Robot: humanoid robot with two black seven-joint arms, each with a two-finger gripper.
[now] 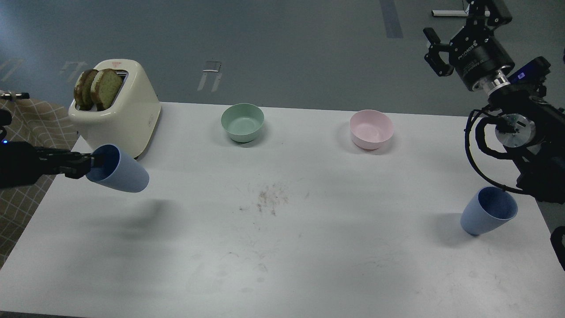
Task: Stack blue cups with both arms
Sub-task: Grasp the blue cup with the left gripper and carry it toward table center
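The left tool (88,164) grips one blue cup (118,169) by its rim, lifted at the left. The other blue cup (488,211) stands on the bench (282,247), near right. The right tool (435,53) hangs high and open. Carry the cup slowly, keeping it level.

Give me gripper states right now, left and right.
Left gripper: closed on the rim of a blue cup, held tilted above the table.
Right gripper: raised, holding nothing; open.
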